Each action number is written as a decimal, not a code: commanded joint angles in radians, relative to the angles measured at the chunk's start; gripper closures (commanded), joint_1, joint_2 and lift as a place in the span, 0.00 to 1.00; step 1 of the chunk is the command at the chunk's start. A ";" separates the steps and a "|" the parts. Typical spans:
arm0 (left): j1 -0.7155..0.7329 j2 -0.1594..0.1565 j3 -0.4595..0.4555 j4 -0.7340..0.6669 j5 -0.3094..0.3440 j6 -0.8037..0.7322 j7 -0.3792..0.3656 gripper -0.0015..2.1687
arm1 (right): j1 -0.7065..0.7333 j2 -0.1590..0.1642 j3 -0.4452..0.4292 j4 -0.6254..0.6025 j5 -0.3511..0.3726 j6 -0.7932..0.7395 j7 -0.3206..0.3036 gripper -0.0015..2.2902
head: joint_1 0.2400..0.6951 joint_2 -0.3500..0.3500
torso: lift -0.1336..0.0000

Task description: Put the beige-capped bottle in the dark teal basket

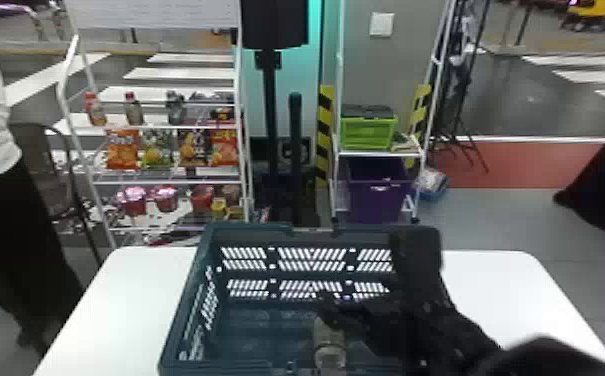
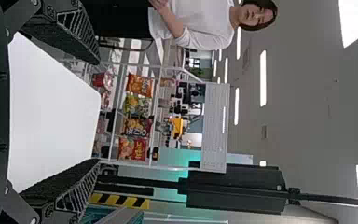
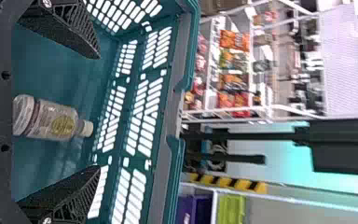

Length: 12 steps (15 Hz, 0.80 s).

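Observation:
My right gripper (image 1: 337,306) is down inside the dark teal basket (image 1: 182,320) in the head view, above the clear, beige-capped bottle (image 1: 330,347). In the right wrist view the right gripper (image 3: 97,113) stands open, its two fingers wide apart. Between them is the bottle (image 3: 51,122), with a yellow label, inside the basket (image 3: 60,77); its beige cap points toward the slotted wall. I cannot tell whether a finger touches it. My left gripper (image 2: 97,111) is open with nothing between its fingers, facing a white table and shelves.
The basket stands on a white table (image 1: 486,290). Beyond it are a white snack rack (image 1: 166,180) at the left, a black stand (image 1: 269,110), and a shelf with a green crate (image 1: 368,134) and a purple bin (image 1: 378,192). The basket's walls surround the right gripper.

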 commanded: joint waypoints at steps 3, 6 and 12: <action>-0.005 -0.001 -0.005 -0.004 -0.003 0.003 0.000 0.07 | 0.387 -0.075 -0.109 -0.168 0.030 -0.430 0.004 0.02 | 0.57 0.50 | 1.00; -0.005 -0.001 -0.008 -0.010 -0.009 0.009 0.000 0.07 | 0.617 -0.081 -0.182 -0.169 0.030 -0.804 0.009 0.02 | 0.57 0.50 | 1.00; 0.007 0.000 -0.011 -0.030 -0.021 0.015 0.000 0.07 | 0.831 -0.023 -0.238 0.007 0.016 -1.255 0.112 0.03 | 0.57 0.50 | 1.00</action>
